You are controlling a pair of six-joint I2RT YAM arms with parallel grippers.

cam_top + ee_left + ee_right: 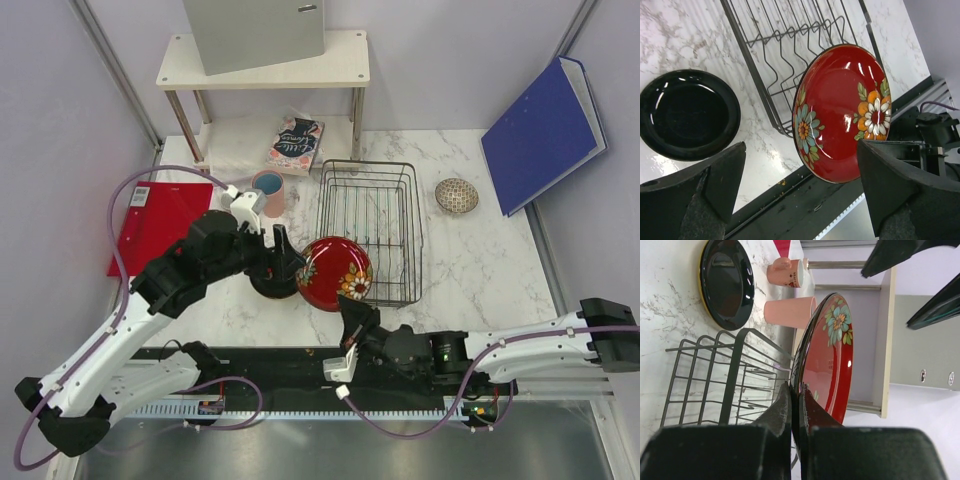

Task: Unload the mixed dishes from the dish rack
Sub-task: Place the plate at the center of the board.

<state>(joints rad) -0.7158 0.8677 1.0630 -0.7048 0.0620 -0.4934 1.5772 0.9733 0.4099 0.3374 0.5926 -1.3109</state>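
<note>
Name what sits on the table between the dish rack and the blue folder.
A speckled bowl sits there, apart from both the dish rack and the blue folder; the top view shows it.

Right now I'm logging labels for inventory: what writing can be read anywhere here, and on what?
"Little": white script on the book cover; the word beneath is too blurred to read.
Sticker on the red folder: too small to read.
Print on the small mug: too small to read.

Left fingers (710,195) spread wide; right fingers (777,415) pinched tight together.
</note>
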